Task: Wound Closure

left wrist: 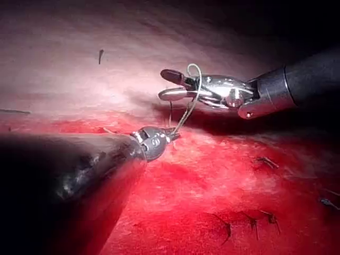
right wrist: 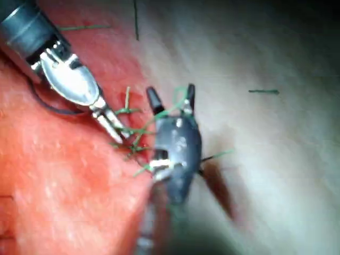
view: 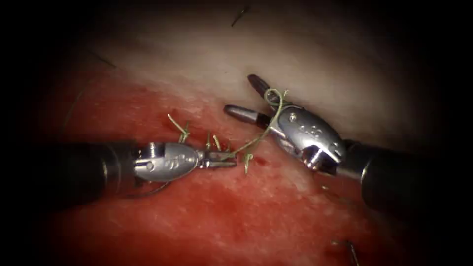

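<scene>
The red-stained, pale pink pork tissue [view: 276,216] lies wet with red fluid [view: 148,221] nearest the endoscope, and its sutured cut [view: 221,150] serves as the landmark. Just left of the cut, the left arm's silver needle driver tool [view: 224,158] has its jaws clamped together on the thin pale green thread [view: 256,140] where the thread leaves the tissue. Short cut ends of green thread [view: 178,127] stand up around the cut. From there the thread rises slack, up and to the right of the cut, and loops around the right arm's silver needle driver tool [view: 244,98]. That tool hovers beyond the cut over the pale tissue, its dark-tipped jaws spread apart and holding nothing, the loop lying behind their base. I cannot make out a needle.
</scene>
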Tool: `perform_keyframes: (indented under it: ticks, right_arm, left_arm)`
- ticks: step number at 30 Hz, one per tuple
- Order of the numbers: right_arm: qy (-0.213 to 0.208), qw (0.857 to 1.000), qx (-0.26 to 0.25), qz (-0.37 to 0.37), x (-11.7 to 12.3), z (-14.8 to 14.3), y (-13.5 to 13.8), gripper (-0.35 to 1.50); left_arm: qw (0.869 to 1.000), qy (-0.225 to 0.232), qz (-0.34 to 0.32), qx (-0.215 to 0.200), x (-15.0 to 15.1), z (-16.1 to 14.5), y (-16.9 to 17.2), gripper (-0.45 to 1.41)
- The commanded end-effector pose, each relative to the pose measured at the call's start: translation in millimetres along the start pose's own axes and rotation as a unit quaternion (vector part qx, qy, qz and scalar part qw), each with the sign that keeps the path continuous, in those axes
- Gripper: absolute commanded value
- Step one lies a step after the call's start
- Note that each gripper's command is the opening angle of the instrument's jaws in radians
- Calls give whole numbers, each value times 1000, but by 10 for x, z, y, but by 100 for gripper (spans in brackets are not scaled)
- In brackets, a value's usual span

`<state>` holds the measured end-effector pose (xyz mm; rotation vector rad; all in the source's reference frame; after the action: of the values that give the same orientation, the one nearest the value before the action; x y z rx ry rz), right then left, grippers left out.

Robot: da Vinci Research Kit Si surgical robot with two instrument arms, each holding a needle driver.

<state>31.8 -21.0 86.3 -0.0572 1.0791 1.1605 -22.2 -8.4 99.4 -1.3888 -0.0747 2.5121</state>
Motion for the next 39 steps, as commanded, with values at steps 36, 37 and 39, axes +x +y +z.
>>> perform_keyframes:
  ticks: [36,37,39]
  right_arm:
    - [-38,929,-5,367,-88,-26,60,123]
    - [-38,925,-1,377,-90,-25,60,123]
    - [-40,921,8,387,-95,-21,60,124]
  left_arm:
    - [1000,-10,5,-15,0,7,-12,-45]
    - [1000,-10,5,-15,0,7,-12,-45]
    - [1000,-11,5,-16,-1,6,-11,-45]
